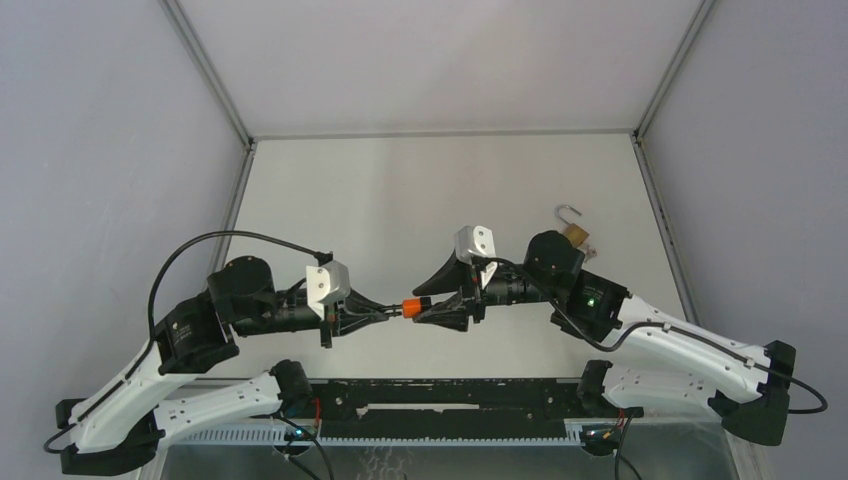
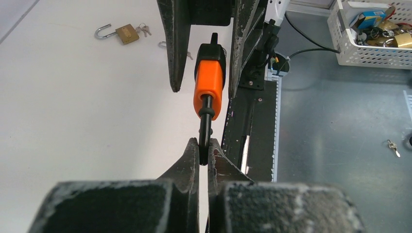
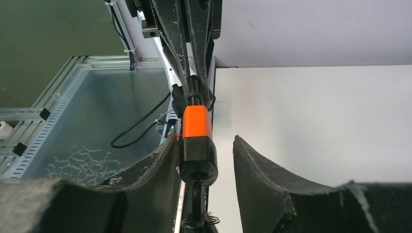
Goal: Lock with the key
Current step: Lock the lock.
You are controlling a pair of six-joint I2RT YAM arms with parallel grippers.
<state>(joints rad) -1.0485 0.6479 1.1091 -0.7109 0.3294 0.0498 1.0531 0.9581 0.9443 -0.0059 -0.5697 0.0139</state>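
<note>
Orange padlock, shackle pinched by left tool (image 2: 204, 151), sits loosely between spread right tool (image 3: 205, 141).

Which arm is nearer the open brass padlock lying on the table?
Right. The right arm passes close beside the padlock. The left arm is well off to the left, its left gripper shut on the orange padlock's shackle.
</note>
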